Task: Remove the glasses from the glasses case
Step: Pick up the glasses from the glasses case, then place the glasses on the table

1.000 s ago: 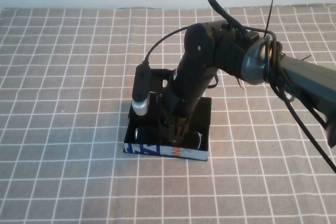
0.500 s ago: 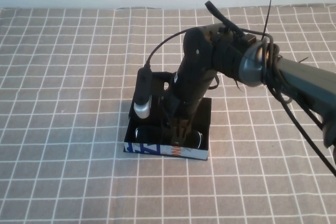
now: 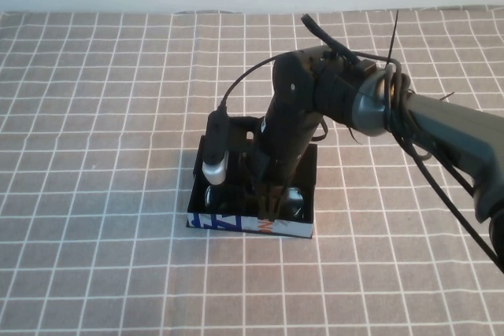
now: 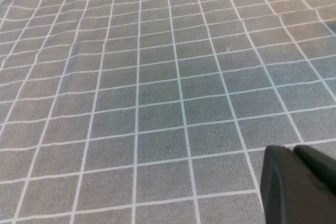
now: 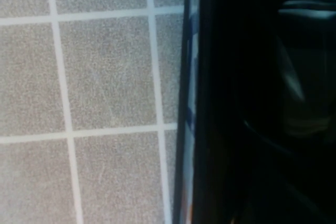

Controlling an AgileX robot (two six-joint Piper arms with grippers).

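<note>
- Your left wrist camera looks down at a slant on the surface point(image 4: 157, 77), which fills nearly the whole view.
- You see it covered by a grey-brown cloth point(image 4: 105, 145) with a slightly grainy weave, printed with thin white lines that form a grid of squares.
- The grid lines bend gently toward one side, so the cloth does not lie perfectly flat there.
- At one corner of your view a black, rounded part of the left gripper point(image 4: 299, 184) juts in, with a seam running down it; you cannot tell from here how its jaws stand.
- Nothing lies on the cloth in this view.
</note>
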